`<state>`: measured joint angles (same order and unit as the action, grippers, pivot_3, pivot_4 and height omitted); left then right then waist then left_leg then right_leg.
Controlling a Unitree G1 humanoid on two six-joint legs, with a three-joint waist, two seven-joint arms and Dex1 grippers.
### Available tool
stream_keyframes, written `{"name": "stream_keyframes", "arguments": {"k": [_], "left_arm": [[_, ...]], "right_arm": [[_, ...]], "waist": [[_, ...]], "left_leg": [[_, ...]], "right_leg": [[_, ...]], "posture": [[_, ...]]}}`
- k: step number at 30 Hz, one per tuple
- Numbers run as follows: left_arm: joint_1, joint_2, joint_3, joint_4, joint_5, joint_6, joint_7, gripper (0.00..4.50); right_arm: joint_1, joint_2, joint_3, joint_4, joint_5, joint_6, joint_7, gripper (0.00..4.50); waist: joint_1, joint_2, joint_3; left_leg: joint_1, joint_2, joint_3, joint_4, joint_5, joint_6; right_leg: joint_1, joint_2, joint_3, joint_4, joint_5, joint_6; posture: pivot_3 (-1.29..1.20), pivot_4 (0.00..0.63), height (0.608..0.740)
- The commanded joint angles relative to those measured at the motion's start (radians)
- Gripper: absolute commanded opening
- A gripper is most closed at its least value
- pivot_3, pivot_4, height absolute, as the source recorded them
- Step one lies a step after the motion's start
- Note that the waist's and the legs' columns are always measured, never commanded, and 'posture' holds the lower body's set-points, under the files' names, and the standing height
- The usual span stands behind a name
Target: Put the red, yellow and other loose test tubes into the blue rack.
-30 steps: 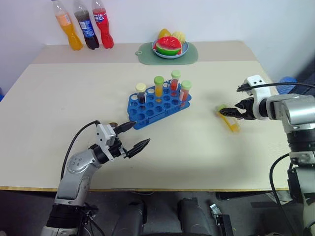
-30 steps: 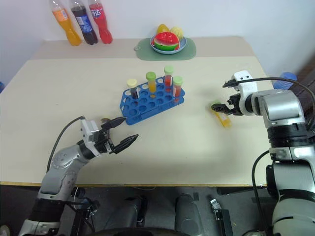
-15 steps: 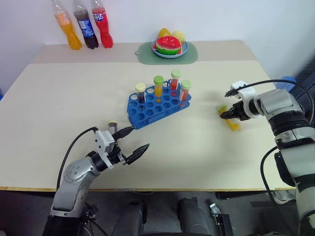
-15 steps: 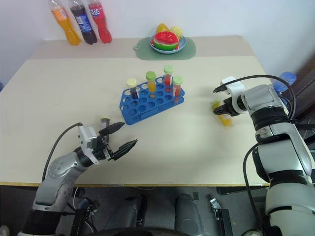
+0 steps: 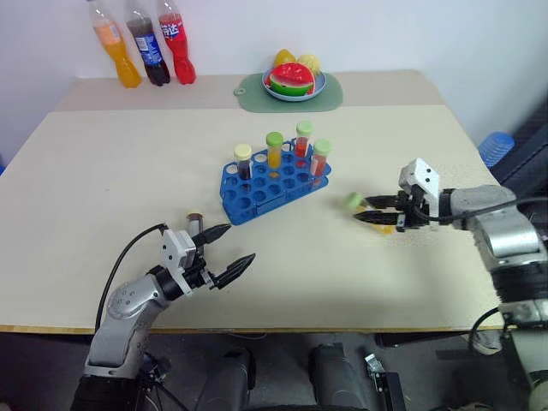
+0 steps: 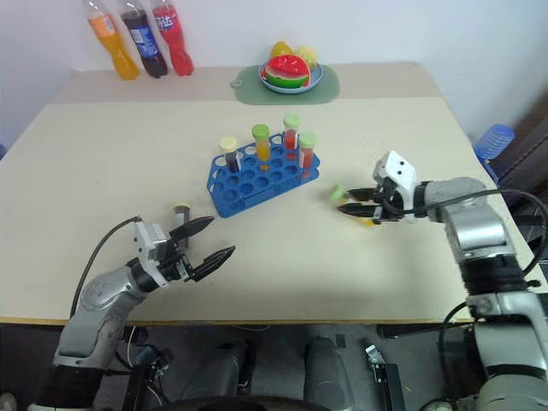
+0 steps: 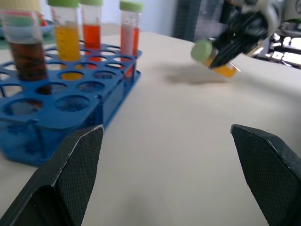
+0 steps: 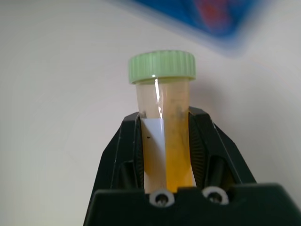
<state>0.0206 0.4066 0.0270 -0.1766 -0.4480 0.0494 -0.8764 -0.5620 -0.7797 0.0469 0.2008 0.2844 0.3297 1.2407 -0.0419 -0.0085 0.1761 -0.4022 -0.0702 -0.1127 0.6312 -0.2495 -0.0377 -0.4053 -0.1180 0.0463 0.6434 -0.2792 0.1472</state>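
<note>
The right gripper (image 5: 370, 212) is seen clamped on a yellow-liquid test tube (image 8: 164, 141), both black fingers (image 8: 123, 155) pressed against the tube's sides. The tube is held nearly level above the table (image 5: 103, 171), its pale green cap (image 5: 352, 201) pointed toward the blue rack (image 5: 274, 184). Tube and gripper are placed to the right of the rack, near it but apart from it. A faint shadow is cast on the tabletop under the tube.

The left gripper (image 5: 231, 250) is held low over the table's near left part, its two fingers spread wide with nothing between them. It is pointed toward the rack. Just beside its upper finger, a small dark-liquid tube with a cream cap (image 5: 195, 223) is seen lying on the table, outside the rack; contact with the finger cannot be told.

The rack is set at an angle near the table's middle. Four capped tubes (image 5: 275, 147) are stood upright along its far row: one dark with a cream cap, one yellow-orange with a green cap, two red-orange with pale green caps. The nearer holes are left unfilled.

At the far edge, three soda bottles (image 5: 141, 43) are lined up at the left, and a green mat (image 5: 295, 92) with a fruit plate (image 5: 294, 79) is placed at the middle.
</note>
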Motion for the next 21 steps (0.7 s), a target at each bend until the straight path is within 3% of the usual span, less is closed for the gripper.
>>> {"name": "stream_keyframes", "arguments": {"k": [1, 4, 10, 17, 21], "left_arm": [[-0.024, 0.013, 0.025, 0.004, -0.019, -0.021, -0.021, 4.5], [-0.044, 0.014, 0.032, 0.02, -0.031, -0.011, -0.028, 4.5], [-0.042, 0.019, 0.042, 0.011, -0.052, 0.01, -0.03, 4.5], [-0.026, 0.023, 0.056, -0.018, -0.064, 0.034, -0.007, 4.5], [-0.01, 0.021, 0.056, -0.05, -0.067, 0.047, 0.009, 4.5]], "right_arm": [[0.001, 0.093, -0.1, -0.225, 0.165, 0.063, -0.082, 0.81], [-0.003, 0.28, -0.109, -0.24, 0.19, -0.007, -0.223, 0.81], [-0.069, 0.59, -0.099, -0.043, 0.104, -0.297, -0.42, 0.81], [-0.152, 0.693, -0.101, 0.342, -0.031, -0.651, -0.532, 0.81], [-0.196, 0.719, -0.108, 0.487, -0.042, -0.746, -0.55, 0.81]], "waist": [[-0.001, 0.0, 0.0], [0.002, -0.002, -0.001], [0.003, -0.001, -0.001], [-0.002, -0.001, -0.001], [-0.003, -0.001, -0.001]], "left_leg": [[0.0, 0.0, 0.0, 0.0, 0.0, 0.0], [0.0, 0.0, -0.002, 0.001, 0.0, 0.0], [0.0, -0.001, -0.002, 0.0, 0.001, -0.001], [0.0, -0.001, -0.002, -0.001, 0.002, -0.003], [0.001, -0.001, -0.002, -0.002, 0.002, -0.003]], "right_leg": [[0.0, 0.0, 0.0, 0.001, 0.0, 0.0], [0.0, 0.0, 0.0, 0.001, 0.0, 0.0], [-0.001, -0.001, 0.0, 0.002, 0.0, 0.0], [-0.002, 0.0, 0.0, 0.004, 0.0, 0.0], [-0.003, 0.0, 0.0, 0.004, 0.0, 0.0]], "posture": [[0.0, 0.15, 0.74], [0.0, 0.15, 0.74], [0.0, 0.15, 0.74], [0.0, 0.15, 0.74], [0.0, 0.15, 0.74]]}}
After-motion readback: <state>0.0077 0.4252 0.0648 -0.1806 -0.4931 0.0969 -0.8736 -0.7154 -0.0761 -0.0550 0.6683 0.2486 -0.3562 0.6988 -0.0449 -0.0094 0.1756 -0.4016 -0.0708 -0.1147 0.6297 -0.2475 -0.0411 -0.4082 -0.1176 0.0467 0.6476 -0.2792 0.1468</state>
